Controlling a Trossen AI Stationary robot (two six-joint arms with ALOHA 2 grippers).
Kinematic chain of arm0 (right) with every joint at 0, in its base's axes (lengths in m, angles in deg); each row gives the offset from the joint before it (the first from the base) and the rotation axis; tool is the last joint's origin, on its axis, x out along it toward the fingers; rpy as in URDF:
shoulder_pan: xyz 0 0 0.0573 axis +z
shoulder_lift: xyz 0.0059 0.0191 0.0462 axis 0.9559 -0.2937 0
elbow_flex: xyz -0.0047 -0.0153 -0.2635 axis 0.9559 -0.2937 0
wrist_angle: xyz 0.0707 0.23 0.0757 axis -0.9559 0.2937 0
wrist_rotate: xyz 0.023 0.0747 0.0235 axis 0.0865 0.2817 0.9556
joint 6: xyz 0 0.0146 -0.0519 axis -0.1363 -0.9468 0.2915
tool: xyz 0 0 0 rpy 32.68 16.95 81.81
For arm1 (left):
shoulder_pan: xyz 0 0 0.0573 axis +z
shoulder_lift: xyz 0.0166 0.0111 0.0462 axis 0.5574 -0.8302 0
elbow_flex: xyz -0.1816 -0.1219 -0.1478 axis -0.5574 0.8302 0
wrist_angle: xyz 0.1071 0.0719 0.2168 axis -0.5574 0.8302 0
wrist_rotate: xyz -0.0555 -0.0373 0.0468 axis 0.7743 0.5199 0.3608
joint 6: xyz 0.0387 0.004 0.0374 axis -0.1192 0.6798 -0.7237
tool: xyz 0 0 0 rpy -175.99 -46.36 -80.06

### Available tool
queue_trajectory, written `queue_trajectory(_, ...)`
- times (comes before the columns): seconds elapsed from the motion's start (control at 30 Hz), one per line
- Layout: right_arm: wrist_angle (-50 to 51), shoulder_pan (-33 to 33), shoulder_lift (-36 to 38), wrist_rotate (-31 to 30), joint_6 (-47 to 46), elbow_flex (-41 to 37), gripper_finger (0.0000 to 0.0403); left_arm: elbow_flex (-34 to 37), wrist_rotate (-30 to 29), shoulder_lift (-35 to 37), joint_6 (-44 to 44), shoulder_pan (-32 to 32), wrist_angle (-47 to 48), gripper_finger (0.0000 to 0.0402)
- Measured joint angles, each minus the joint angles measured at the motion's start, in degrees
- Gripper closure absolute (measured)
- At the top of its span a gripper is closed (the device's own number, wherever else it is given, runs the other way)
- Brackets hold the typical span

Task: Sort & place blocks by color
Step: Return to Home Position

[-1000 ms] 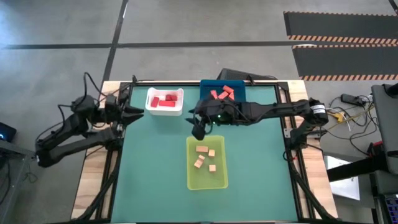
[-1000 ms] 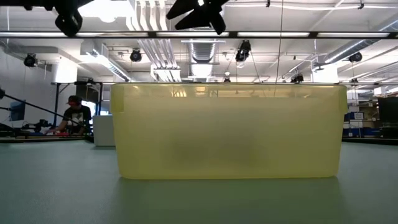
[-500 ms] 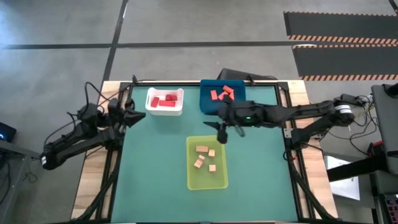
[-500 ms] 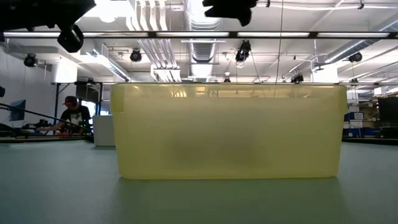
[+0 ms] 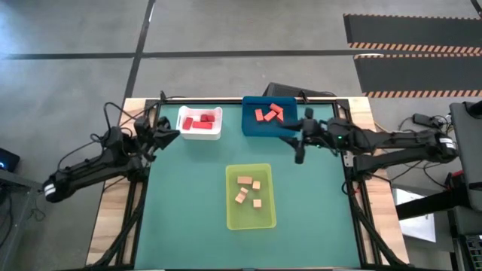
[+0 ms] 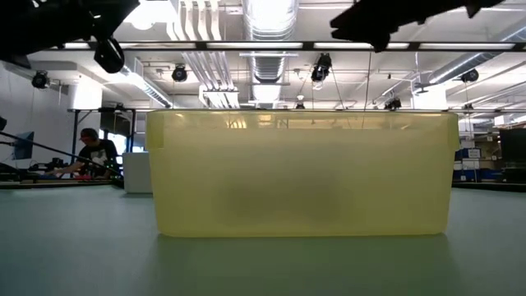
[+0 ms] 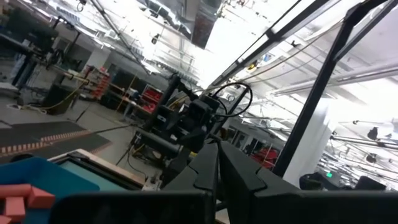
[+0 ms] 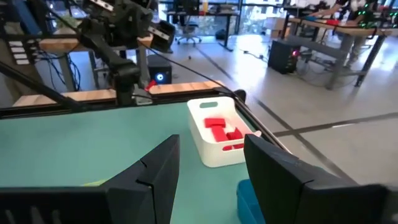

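Green bench (image 5: 188,196): deep red blocks (image 5: 200,120) in white bin (image 5: 183,132), coral blocks (image 5: 268,114) in blue bin (image 5: 249,125), tan blocks (image 5: 248,190) in yellow-green bin (image 5: 241,218). Right pincer (image 5: 299,156), above bench beside blue bin: fingers partly open, empty. Left pincer (image 5: 175,136), at bench's left edge near white bin: apparently closed, empty.

Left arm (image 5: 90,162): dark, slim, jointed links; loose black cables (image 5: 113,119) loop out beside its wrist.
Right arm (image 5: 392,141): same dark build, long and slender; small green light (image 5: 337,138) glowing on the wrist.
Left fingers (image 7: 208,171): matte black, flat-sided, tapering to angular tips.
Right fingers (image 8: 283,177): matte black, broad, with bevelled edges.
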Motion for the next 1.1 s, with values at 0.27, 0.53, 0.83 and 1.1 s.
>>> queue_trajectory(0.27, -0.02, -1.88, 11.65, 0.77, 0.39, -8.16, 0.0234, 0.31, -2.13, -3.08, -2.18, 0.05, -4.93, 0.0402)
queue_trajectory(0.53, -0.02, -3.94, 19.93, 0.79, 1.18, -12.86, 0.0234, 0.34, -2.82, -5.6, -2.99, 0.03, -6.36, 0.0402)
queue_trajectory(0.83, -0.02, -5.78, 25.65, 0.79, 2.7, -15.43, 0.0234, 0.36, 1.68, -5.76, 4.86, -1.55, -12.08, 0.0401)
queue_trajectory(1.1, 0.92, -5.99, 30.19, 0.79, 2.72, -16.76, 0.0235, 0.36, 0.75, -5.67, 4.1, -5.18, -12.96, 0.0401)
